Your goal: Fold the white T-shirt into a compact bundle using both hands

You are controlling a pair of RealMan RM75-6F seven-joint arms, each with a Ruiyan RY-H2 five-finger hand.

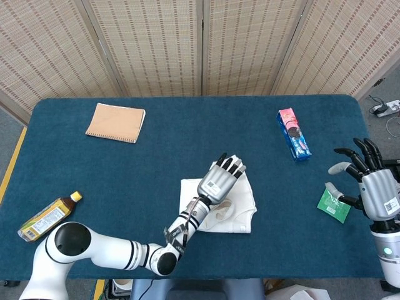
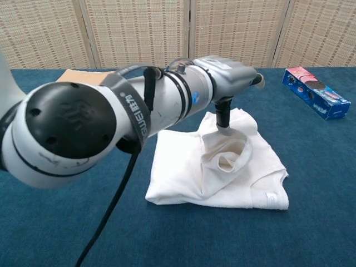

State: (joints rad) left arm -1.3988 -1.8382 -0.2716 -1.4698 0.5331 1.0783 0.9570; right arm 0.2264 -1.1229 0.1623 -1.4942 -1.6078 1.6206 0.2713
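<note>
Hidden and cut off
Left hand (image 2: 233,78) covering part of the T-shirt (image 2: 261,167); palm side unseen in either view. Right hand (image 1: 375,187) absent from chest view, arm cropped at head-view edge. Green packet (image 1: 333,205) print unreadable.

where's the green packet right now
In the head view, the green packet lies at the table's right edge, beside the right hand, below the cookie box.
</note>
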